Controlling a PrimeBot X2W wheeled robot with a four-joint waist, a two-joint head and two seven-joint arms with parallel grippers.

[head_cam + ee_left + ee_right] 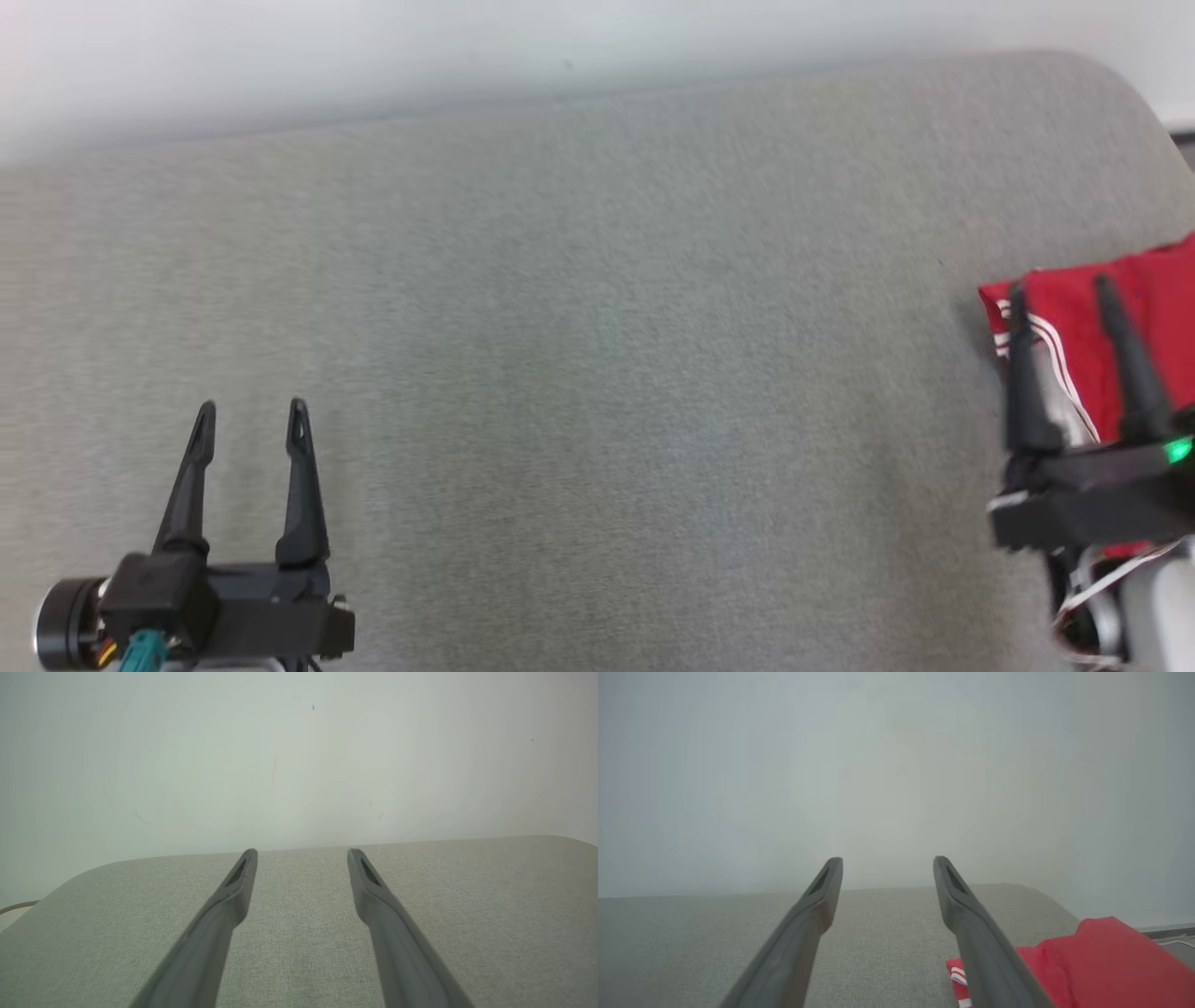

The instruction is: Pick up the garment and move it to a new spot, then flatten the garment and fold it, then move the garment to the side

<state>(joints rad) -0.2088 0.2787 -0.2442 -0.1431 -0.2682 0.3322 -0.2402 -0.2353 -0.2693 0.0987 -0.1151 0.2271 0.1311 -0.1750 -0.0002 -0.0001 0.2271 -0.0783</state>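
Head view: left gripper [252, 406] and right gripper [1060, 287] both spread wide, empty; red white-striped garment [1158, 303] lies beneath the right one on grey cushion [597, 373], while right wrist view puts it beside the right-hand finger.

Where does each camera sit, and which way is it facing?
Head: on the head, looking down on grey cushion; left tool lower left, right tool by red garment.
Left wrist: along open left tool, across cushion to wall.
Right wrist: along open right tool, toward wall.
Shared: head and right wrist show the red garment.
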